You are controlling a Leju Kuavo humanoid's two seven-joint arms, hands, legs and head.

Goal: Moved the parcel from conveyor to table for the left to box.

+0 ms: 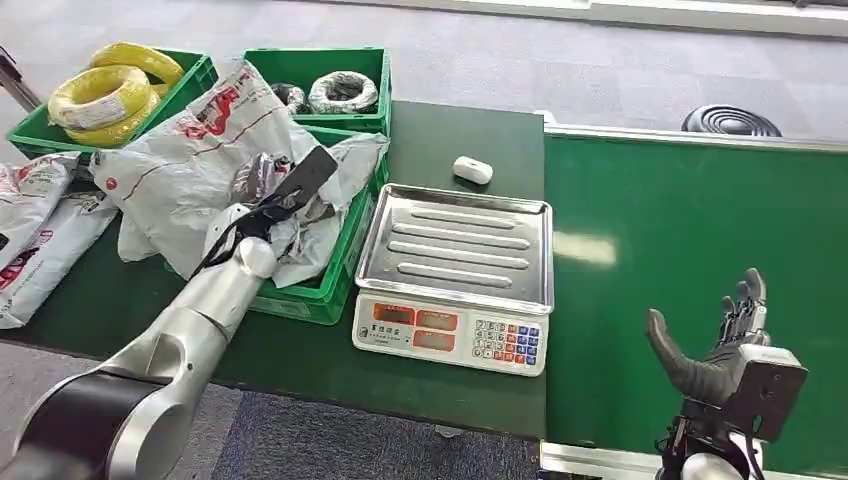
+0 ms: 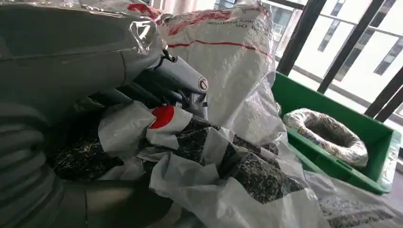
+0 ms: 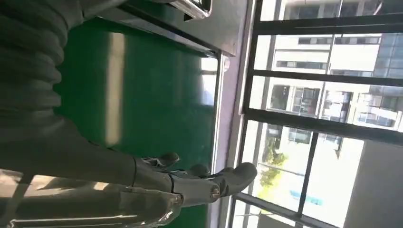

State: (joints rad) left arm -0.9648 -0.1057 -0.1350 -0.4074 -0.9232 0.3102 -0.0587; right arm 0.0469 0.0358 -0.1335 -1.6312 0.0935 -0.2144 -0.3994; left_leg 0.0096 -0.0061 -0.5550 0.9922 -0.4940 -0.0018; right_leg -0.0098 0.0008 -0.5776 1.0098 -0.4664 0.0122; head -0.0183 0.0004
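Note:
The parcel point(image 2: 199, 156), a crumpled white and black plastic bag with a red spot, lies in the near green crate point(image 1: 335, 275) among other bags. My left hand point(image 1: 268, 208) reaches into that crate. Its dark fingers point(image 2: 183, 76) curl in along one side of the parcel and under a big white bag point(image 2: 228, 52), while the thumb point(image 2: 95, 204) lies well apart on the parcel's other side. My right hand point(image 1: 722, 345) hovers over the green conveyor belt point(image 1: 690, 230) at the near right, fingers spread and empty, as the right wrist view also shows point(image 3: 190, 183).
A steel-topped scale point(image 1: 455, 270) with a keypad stands on the dark table point(image 1: 460, 135) beside the crate, and a small white object point(image 1: 472, 170) lies behind it. Farther crates hold yellow cable coils point(image 1: 105, 95) and wrapped coils point(image 1: 342, 92). More bags point(image 1: 40, 230) lie at the left.

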